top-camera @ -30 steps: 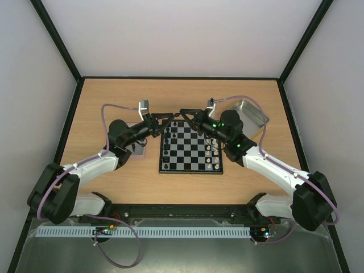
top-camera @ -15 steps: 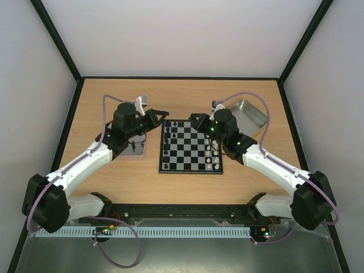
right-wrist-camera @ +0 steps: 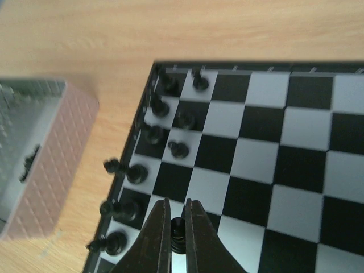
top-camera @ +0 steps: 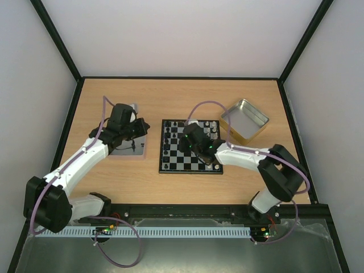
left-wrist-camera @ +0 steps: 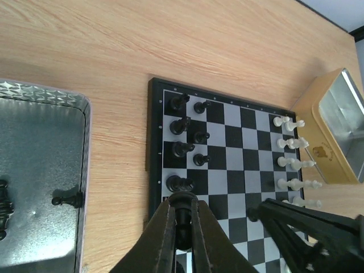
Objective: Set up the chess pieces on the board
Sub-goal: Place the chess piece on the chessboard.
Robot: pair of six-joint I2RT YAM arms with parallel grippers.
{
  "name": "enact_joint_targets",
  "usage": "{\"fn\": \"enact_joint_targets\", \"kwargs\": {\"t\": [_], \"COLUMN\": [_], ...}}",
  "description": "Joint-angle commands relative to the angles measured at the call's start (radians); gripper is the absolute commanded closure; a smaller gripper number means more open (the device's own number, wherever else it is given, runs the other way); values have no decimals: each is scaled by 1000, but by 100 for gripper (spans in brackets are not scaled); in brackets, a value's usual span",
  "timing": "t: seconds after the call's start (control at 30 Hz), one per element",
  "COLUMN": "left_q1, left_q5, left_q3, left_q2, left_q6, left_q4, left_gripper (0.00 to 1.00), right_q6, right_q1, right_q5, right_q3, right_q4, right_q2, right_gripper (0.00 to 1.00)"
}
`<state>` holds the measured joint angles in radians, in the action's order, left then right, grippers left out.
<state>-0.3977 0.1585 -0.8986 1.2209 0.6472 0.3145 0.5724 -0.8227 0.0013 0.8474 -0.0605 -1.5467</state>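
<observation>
The board (top-camera: pixel 191 161) lies mid-table, with black chess pieces (top-camera: pixel 167 140) on its left columns and pale pieces (top-camera: pixel 215 162) along its right. My left gripper (top-camera: pixel 140 129) is by the metal tray (top-camera: pixel 126 151), shut on a black piece (left-wrist-camera: pixel 183 220) and raised near the board's left edge (left-wrist-camera: pixel 149 131). My right gripper (top-camera: pixel 183 140) is over the board's left half, shut on a black piece (right-wrist-camera: pixel 178 235) over the second column. The left wrist view shows several black pieces (left-wrist-camera: pixel 181 124) standing on the board, and the right wrist view shows them too (right-wrist-camera: pixel 134 173).
An open gold tin (top-camera: pixel 245 120) sits right of the board. The tray (left-wrist-camera: pixel 40 142) holds a black pawn (left-wrist-camera: pixel 67 198) and another dark piece (left-wrist-camera: pixel 3 199). The right gripper's fingers (left-wrist-camera: pixel 310 223) show close to my left gripper. Black frame rails edge the table.
The left gripper has pulled back left from the board's far corner to the tray. The right arm has swung from the board's far right across to its left half.
</observation>
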Motion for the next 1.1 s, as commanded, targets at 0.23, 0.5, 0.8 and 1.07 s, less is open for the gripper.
{"fn": "enact_joint_targets", "kwargs": {"t": [0.23,0.5,0.8,1.07], "left_q1": [19,23,29,30], "left_q5": [46,56,64,71], "left_q3": [-25,-7,-5,-3], "left_q2": [10,8,11,12], "left_q6": [-54,-52,-54,-54], "left_q4": [42,39,38,40], "left_gripper": [97,96,96,96], "right_q6": [-48,-43,-46,-36], "right_q1": [-34,-38,-39,-40], "right_q5": [66,78,83,64], "right_q3": [86,108,127,130], "right_q4": [-145,-188,-203,-181], "right_q2": [-207,-273,-312,-301], "right_gripper": [98,98,96,83]}}
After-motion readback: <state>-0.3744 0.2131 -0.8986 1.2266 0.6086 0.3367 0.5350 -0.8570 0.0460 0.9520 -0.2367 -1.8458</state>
